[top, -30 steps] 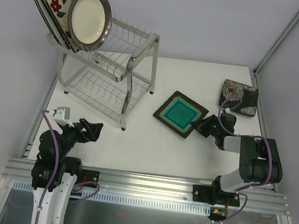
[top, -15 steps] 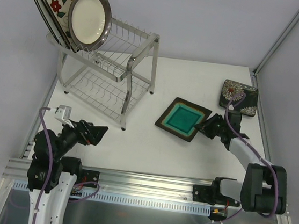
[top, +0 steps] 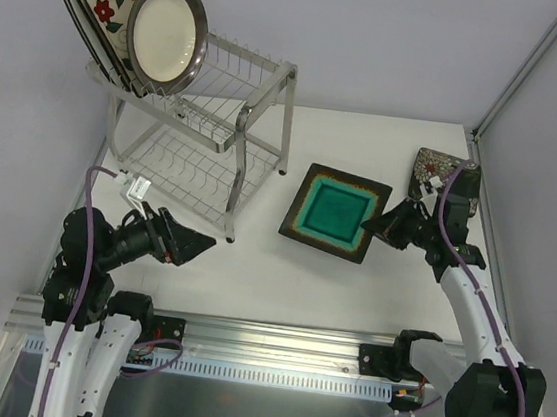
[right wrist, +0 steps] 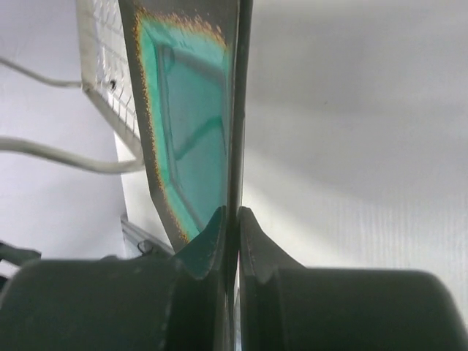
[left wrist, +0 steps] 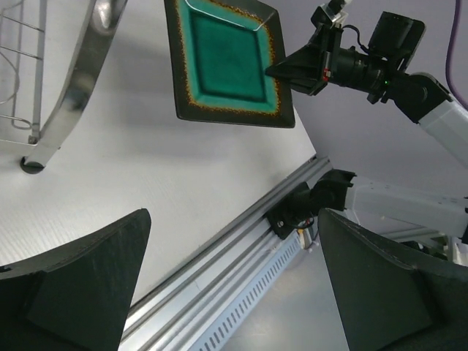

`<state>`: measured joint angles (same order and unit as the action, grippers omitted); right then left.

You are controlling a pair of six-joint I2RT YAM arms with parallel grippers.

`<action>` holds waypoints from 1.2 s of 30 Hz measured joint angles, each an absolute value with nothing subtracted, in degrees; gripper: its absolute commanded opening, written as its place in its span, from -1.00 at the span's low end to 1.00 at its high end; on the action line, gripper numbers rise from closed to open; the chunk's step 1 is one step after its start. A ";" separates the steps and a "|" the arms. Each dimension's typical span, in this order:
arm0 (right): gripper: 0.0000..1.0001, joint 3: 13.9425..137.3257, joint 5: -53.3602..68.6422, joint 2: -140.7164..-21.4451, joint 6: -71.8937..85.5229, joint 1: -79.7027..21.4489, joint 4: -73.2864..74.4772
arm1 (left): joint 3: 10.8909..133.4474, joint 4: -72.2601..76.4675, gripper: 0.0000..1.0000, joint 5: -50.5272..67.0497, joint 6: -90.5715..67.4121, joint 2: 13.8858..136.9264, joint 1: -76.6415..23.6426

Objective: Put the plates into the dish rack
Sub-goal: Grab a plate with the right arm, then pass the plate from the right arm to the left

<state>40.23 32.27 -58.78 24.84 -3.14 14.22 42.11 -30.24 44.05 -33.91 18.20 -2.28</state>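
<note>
My right gripper (top: 389, 226) is shut on the right edge of the dark square teal-centred plate (top: 334, 213) and holds it above the table; the pinched rim fills the right wrist view (right wrist: 190, 131), and the plate also shows in the left wrist view (left wrist: 227, 62). The dark plate with white blooms (top: 434, 171) lies at the back right, partly hidden by my right arm. The silver dish rack (top: 201, 134) stands at the back left. On its top tier lean square plates, a flowered one (top: 116, 4) among them, and the round cream plate (top: 167, 35). My left gripper (top: 189, 244) is open and empty near the rack's front leg.
Grey walls close in the table on the left, back and right. An aluminium rail (top: 273, 344) runs along the near edge. The rack's lower shelf (top: 182, 172) holds nothing.
My right gripper has lifted the teal-centred plate off the table and carried it up and slightly left. My left gripper has swung right and forward, toward the rack's front leg.
</note>
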 measured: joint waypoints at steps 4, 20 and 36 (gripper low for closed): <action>-0.99 40.23 37.01 -55.83 24.08 -3.14 16.67 | 43.05 -29.12 0.98 46.41 -36.18 20.73 -3.16; -0.99 42.44 53.04 -45.30 21.28 -4.97 19.11 | 43.27 -19.25 0.96 37.67 -44.18 28.10 -20.32; -0.99 43.18 56.75 -41.08 18.79 -6.31 19.00 | 44.23 -7.60 0.72 5.02 -42.22 42.04 -52.66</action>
<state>43.18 56.75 -41.08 18.79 -6.31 19.00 44.23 -7.60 5.02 -42.22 42.04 -52.66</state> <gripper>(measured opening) 0.069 0.875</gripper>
